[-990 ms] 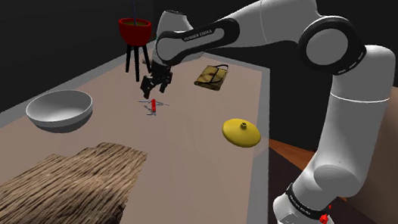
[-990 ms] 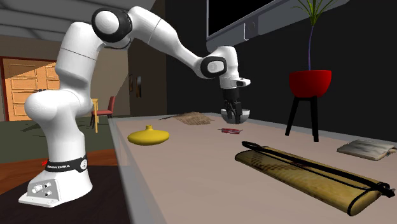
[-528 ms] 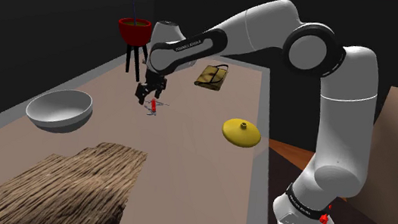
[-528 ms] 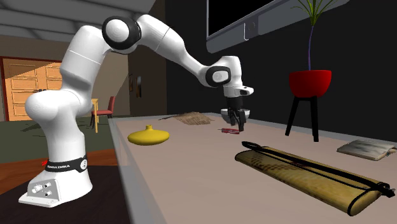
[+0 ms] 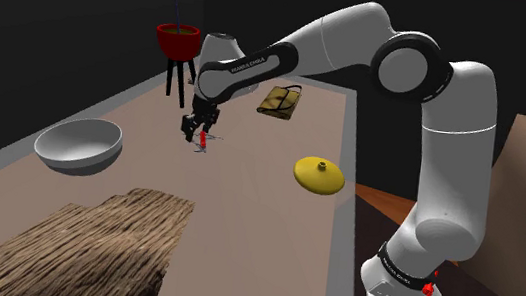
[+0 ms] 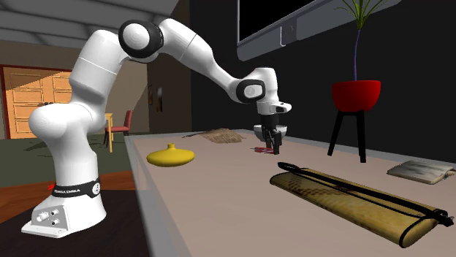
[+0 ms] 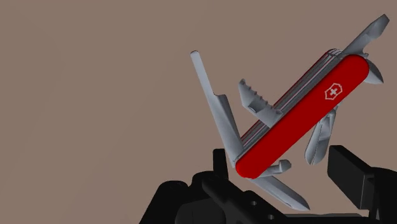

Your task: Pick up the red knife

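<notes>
Pinkish-beige worktop (image 5: 242, 230) is stretching out under the arm, with black walls behind it. Low over it, the black hand (image 5: 196, 128) is pointing down at the red knife (image 5: 202, 143). In the wrist view the hand (image 7: 282, 160) is standing wide open. Its two fingers (image 7: 348, 170) are sitting apart on either side of the knife's (image 7: 299, 121) lower end. The one on the far side of the knife from the long blade is standing clear of it. I cannot tell whether the other is touching. The knife is a red pocket knife with a white cross badge. Its grey blades and tools are fanning out from both ends, and it is lying flat on the bare worktop (image 7: 95, 95).

From the second exterior view the hand (image 6: 274, 144) is hanging right over the knife (image 6: 261, 150), near the middle of the worktop (image 6: 219, 197).

A white bowl (image 5: 77, 145) is sitting toward the shoulder view's left of the knife. A yellow domed lid (image 5: 320, 174) is lying toward that view's right, well apart from the knife. Beyond the hand, an olive bag (image 5: 282, 101) is resting near the far end. A red plant pot (image 5: 178, 40) is standing on black legs at the far edge. A rough, wood-grained brown mass (image 5: 90, 244) is covering the near corner.
</notes>
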Tool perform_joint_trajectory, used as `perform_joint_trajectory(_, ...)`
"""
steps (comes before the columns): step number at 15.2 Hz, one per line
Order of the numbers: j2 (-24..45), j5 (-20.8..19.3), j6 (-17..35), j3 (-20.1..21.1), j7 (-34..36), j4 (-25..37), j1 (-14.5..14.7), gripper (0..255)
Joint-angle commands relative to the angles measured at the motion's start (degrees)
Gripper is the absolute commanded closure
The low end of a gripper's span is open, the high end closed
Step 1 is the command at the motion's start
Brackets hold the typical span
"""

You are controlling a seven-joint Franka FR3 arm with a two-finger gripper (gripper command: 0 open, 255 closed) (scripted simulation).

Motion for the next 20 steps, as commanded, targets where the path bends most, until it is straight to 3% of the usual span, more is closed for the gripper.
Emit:
perform_joint_trajectory(1, 0.0, 0.0, 0.0, 0.0, 0.0, -0.1, 0.0, 255)
perform_joint_trajectory(6, 0.1, 0.0, 0.0, 0.0, 0.0, 0.0, 0.0, 255)
perform_joint_trajectory(20, -3.9, 0.4, -9.1, 0.3, 0.4, 5.1, -0.2, 255)
